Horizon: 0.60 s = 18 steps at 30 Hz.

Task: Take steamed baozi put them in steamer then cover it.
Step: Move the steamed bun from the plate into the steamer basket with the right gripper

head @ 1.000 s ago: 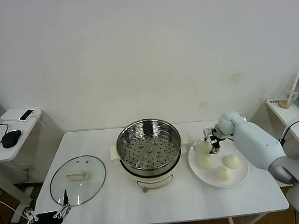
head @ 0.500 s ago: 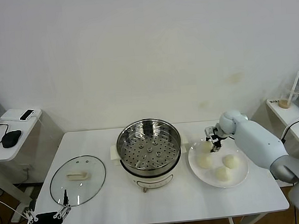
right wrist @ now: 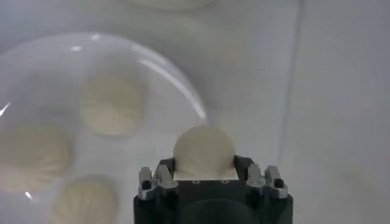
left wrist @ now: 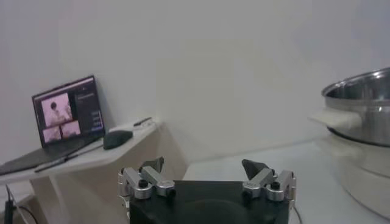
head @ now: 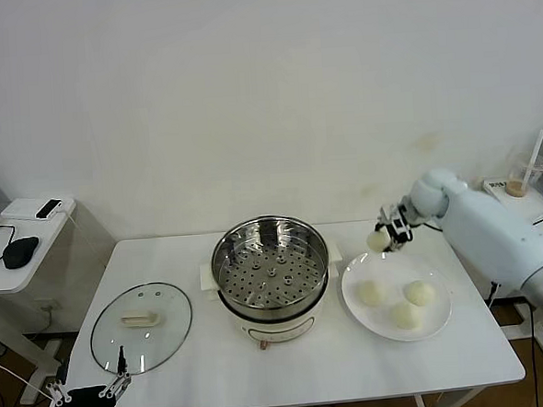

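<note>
The right end effector (head: 387,236) is clamped on one bun (head: 378,240), held in the air above the far rim of the plate (head: 354,306), where three buns (head: 396,300) lie. The carry wants a level, gentle path left over the steamer (head: 271,270), then a low release onto its perforated tray. The left end effector (head: 88,392), fingers apart, waits near the lid (head: 141,326) at the counter (head: 291,368) edge.

baozi (head: 378,240): one lifted, three plated | steamer (head: 271,270): seemingly empty | cover (head: 141,326): off, beside
</note>
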Available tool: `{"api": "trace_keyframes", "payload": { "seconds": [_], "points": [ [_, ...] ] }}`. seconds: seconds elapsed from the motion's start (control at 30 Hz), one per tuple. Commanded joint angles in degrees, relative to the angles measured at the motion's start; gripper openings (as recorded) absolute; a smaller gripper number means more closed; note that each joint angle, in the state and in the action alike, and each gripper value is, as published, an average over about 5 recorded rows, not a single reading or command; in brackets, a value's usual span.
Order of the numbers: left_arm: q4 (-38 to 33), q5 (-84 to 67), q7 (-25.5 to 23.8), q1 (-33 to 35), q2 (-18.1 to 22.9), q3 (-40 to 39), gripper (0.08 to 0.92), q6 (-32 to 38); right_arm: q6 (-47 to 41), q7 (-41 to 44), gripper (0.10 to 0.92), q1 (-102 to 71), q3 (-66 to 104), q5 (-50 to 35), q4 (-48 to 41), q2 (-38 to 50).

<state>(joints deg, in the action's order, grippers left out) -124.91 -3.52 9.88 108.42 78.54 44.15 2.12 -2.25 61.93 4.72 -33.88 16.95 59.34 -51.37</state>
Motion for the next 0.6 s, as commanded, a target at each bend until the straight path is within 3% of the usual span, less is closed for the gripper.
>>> {"api": "trace_keyframes", "payload": {
  "seconds": [0.03,0.37,0.6],
  "points": [
    [0.2,-1.0,-0.2,0.1,-0.2,-0.5,0.823,-0.3,-1.3,0.2,0.611,12.0,-5.6,-12.1,9.3,2.8],
    [-0.3,-0.9,-0.8,0.1,-0.5,-0.3,0.823,-0.2,1.9,-3.1,0.611,23.3,-18.3,-20.9,11.2,-5.1],
    [-0.7,-1.2,-1.1,-0.1,-0.4,0.8,0.823,-0.3,7.9,-5.7,0.611,24.8,-25.8,-20.0,8.6,-15.3]
  ]
}}
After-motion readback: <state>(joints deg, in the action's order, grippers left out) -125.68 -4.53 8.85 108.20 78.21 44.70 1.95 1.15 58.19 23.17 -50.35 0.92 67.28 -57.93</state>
